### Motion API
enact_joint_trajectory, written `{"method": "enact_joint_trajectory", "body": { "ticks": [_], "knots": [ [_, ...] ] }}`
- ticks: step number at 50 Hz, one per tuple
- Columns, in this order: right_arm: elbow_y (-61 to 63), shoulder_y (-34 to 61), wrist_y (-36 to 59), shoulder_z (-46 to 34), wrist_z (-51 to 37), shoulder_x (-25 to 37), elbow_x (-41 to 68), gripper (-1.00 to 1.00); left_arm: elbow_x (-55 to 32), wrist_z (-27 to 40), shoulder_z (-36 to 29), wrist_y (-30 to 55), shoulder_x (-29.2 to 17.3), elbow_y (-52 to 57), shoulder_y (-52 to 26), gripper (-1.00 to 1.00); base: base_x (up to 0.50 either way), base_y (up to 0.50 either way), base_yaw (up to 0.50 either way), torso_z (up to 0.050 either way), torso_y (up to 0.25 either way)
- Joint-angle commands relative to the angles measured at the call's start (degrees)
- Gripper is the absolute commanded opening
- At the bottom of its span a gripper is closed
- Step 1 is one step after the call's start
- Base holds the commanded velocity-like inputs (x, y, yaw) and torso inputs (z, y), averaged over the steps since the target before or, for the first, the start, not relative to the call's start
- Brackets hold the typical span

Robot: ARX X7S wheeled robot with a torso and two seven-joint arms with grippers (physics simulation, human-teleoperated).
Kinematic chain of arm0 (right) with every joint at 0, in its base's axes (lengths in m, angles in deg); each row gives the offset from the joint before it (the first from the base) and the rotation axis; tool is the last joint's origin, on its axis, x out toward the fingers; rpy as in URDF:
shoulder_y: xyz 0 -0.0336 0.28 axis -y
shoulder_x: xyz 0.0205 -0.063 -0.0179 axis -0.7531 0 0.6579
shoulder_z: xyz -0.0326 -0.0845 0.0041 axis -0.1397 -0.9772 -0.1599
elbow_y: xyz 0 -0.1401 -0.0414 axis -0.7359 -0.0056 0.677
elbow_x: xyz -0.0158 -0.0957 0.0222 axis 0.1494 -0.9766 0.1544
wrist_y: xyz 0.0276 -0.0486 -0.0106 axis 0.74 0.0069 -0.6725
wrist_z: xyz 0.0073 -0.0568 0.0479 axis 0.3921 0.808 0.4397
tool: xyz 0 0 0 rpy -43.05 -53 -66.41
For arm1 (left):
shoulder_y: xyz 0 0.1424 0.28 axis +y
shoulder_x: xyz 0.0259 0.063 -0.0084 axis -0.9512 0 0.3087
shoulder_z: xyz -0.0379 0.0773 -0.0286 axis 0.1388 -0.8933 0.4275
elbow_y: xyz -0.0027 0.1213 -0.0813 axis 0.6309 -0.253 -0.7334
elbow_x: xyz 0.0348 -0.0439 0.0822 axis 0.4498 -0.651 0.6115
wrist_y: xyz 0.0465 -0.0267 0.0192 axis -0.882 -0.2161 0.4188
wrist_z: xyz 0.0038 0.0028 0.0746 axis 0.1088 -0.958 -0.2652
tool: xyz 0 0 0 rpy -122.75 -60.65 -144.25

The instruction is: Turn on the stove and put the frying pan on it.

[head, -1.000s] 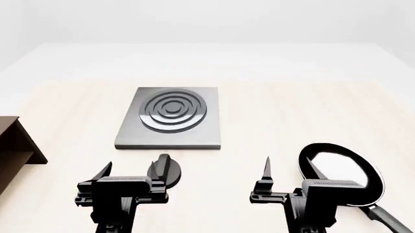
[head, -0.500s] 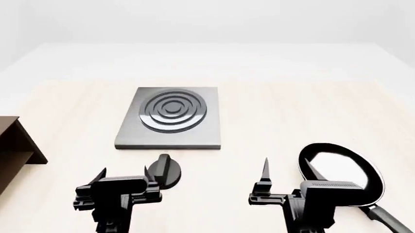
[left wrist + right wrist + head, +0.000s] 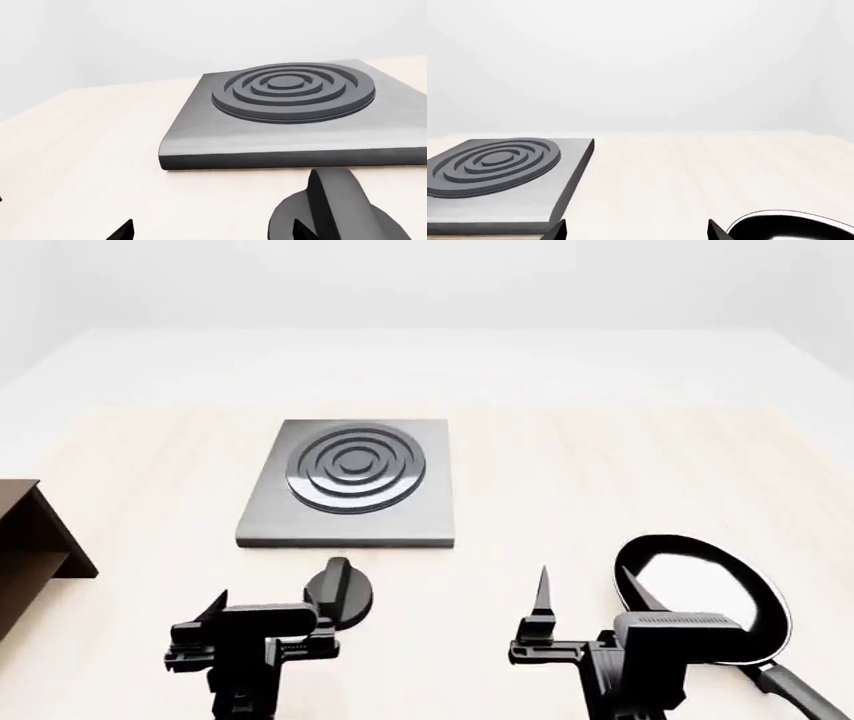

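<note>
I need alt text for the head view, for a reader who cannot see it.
Two open black grippers reach over a pale wooden table: the left gripper near the stove knob, the right gripper beside the frying pan. The grey stove lies beyond, bare.

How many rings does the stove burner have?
3 raised rings on the stove, nested around one small middle disc, the biggest outermost. They show clearest in the left wrist view. None look hidden.
</note>
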Motion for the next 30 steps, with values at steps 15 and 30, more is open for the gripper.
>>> {"method": "enact_joint_trajectory", "body": {
  "ticks": [15,30],
  "knots": [
    [-0.25,-0.52,-0.96,-1.0,-0.85,1.29,1.45,1.0,1.1,-1.85,-6.36,0.5,0.52,0.64,-0.12,1.0,0.0,0.0,0.0,0.0,0.0],
    [-0.91,0.31,0.94,-0.44,-1.62,1.82,4.54,1.0,-6.33,-4.82,-5.61,16.26,-2.18,26.88,3.29,1.0,0.0,0.0,0.0,0.0,0.0]
  ]
}}
